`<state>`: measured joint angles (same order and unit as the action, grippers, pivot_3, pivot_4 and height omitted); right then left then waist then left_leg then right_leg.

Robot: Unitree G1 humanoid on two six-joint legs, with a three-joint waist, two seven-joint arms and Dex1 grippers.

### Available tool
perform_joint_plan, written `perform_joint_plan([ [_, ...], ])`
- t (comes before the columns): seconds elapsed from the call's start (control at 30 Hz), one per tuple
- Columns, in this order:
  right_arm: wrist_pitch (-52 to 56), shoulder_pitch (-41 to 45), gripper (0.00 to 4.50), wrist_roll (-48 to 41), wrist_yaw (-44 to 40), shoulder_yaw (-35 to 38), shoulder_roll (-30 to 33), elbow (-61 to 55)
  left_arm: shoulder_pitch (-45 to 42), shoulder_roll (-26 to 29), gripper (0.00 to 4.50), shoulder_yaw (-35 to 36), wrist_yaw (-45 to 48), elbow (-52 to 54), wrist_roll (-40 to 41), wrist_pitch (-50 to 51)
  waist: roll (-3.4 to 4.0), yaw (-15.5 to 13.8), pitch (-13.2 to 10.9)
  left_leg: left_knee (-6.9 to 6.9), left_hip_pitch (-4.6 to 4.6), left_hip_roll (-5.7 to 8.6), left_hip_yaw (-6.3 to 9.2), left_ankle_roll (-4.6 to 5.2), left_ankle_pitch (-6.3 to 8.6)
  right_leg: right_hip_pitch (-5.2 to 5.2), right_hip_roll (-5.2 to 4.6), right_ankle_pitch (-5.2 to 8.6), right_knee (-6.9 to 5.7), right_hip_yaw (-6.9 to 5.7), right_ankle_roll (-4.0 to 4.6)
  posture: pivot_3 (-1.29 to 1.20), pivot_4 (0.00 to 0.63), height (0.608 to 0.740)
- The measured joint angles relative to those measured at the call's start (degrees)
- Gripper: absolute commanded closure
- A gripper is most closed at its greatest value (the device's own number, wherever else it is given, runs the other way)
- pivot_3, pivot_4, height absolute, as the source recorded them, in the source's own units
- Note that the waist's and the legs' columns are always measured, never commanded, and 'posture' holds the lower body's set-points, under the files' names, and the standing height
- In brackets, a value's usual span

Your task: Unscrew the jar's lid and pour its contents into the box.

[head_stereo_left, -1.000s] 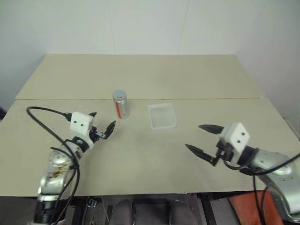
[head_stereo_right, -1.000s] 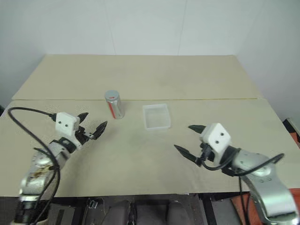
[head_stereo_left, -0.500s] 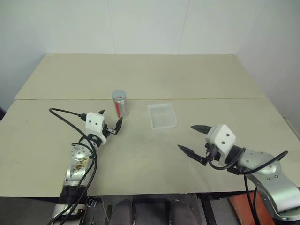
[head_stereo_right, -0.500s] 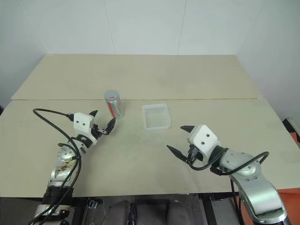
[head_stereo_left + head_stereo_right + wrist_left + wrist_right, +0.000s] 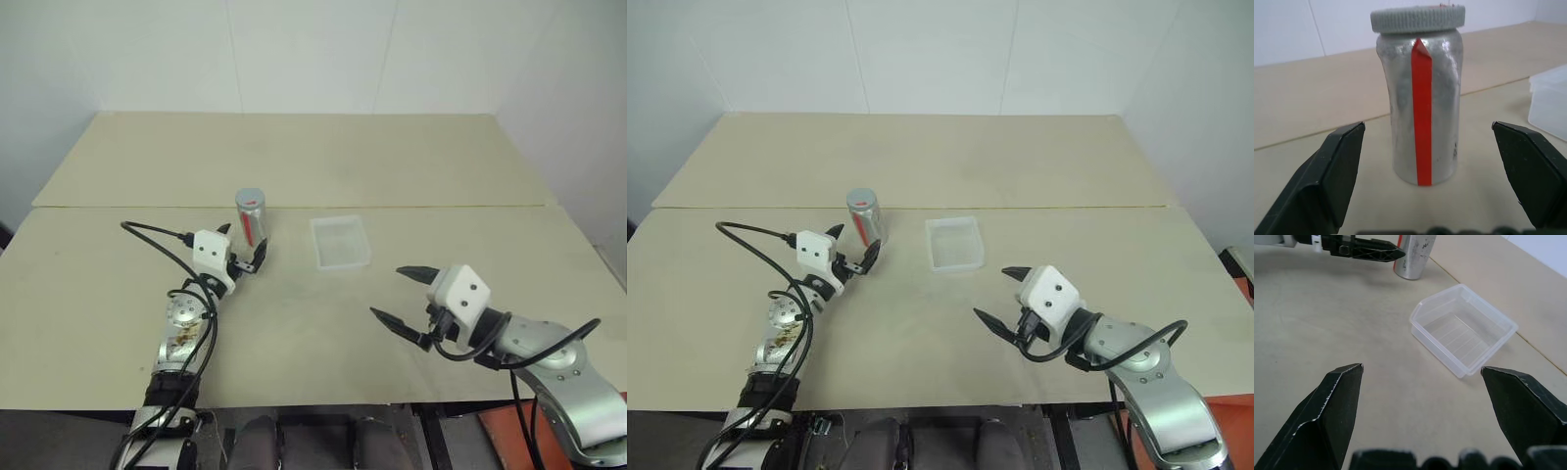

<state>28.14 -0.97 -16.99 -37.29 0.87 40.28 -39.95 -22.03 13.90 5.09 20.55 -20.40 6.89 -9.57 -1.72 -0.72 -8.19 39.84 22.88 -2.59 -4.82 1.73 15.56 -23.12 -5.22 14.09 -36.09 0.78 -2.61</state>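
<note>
The jar (image 5: 251,219) stands upright on the table, silvery with a red stripe, and the grey ribbed lid (image 5: 1418,17) is on top of it. The contents are hidden inside. My left gripper (image 5: 245,242) is open and level just in front of the jar, its fingers (image 5: 1327,176) wide to either side and not touching it. The clear box (image 5: 340,242) sits to the right of the jar with nothing visible in it. My right gripper (image 5: 389,292) hangs open over the table nearer me, pointing towards the box (image 5: 1464,330).
The tan table (image 5: 294,157) has a seam across it just behind the jar and box. Bare tabletop lies between the two grippers. White walls stand behind the table's far edge.
My left gripper has advanced forward and to the right, from well short of the jar to right in front of it. The right gripper has hardly shifted. Both stayed open.
</note>
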Motion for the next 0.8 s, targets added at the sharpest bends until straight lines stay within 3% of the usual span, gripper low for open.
perform_joint_plan([
  [0.77,0.00,-0.92,0.01,1.08,1.08,-0.07,-0.19,0.16,-8.40,-2.65,0.00,0.45,-1.35,-14.14,-0.22,-6.96,-0.01,0.04,0.00,0.01,0.02,0.00,-0.03,0.00,0.00,0.00,0.01,-0.01,0.01,-0.03,-0.03,0.00,0.150,0.740],
  [0.8,0.00,-0.93,0.00,1.10,1.08,-0.07,-0.19,0.16,-8.39,-2.57,0.18,0.45,-1.33,-14.36,-0.21,-6.96,-0.02,0.04,0.00,0.01,0.03,0.01,-0.03,0.00,0.00,-0.01,0.01,-0.01,0.01,-0.03,-0.03,0.00,0.150,0.740],
])
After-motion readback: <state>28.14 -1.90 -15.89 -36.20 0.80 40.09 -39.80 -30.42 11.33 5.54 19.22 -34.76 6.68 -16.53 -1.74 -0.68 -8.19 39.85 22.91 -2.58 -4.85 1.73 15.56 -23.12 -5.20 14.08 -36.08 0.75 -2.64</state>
